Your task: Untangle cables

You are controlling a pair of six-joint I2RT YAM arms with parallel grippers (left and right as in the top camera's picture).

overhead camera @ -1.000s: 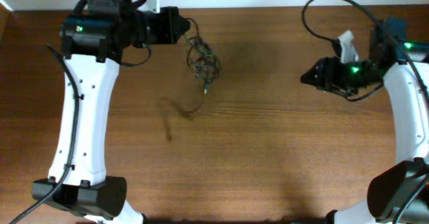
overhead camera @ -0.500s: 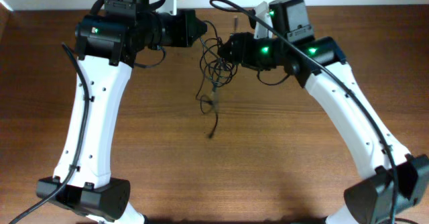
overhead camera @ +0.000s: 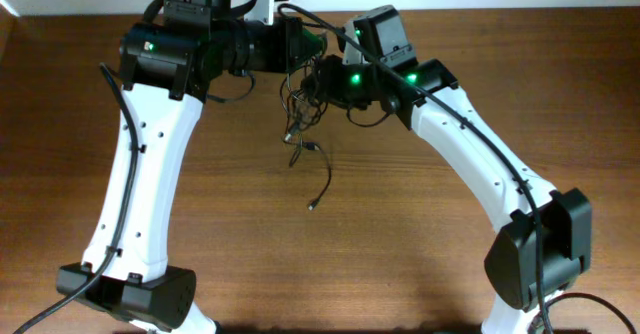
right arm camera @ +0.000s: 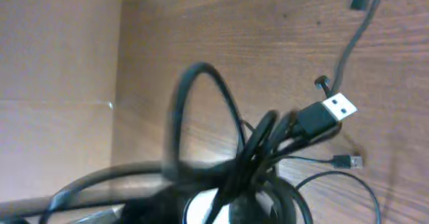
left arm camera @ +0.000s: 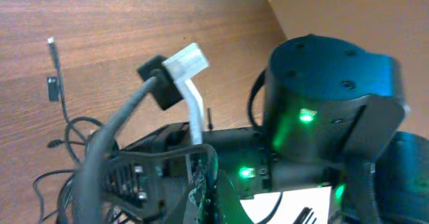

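Both arms reach inward — left gripper (overhead camera: 303, 50) and right gripper (overhead camera: 314, 75) meet at the cables (overhead camera: 300, 104), jaws' state unclear.

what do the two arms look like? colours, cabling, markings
White tapered links, black joint and wrist housings on both. The left arm has a row of small dark holes and a thick black cable along it. The right arm shows green LEDs near the wrist. No sleeves.
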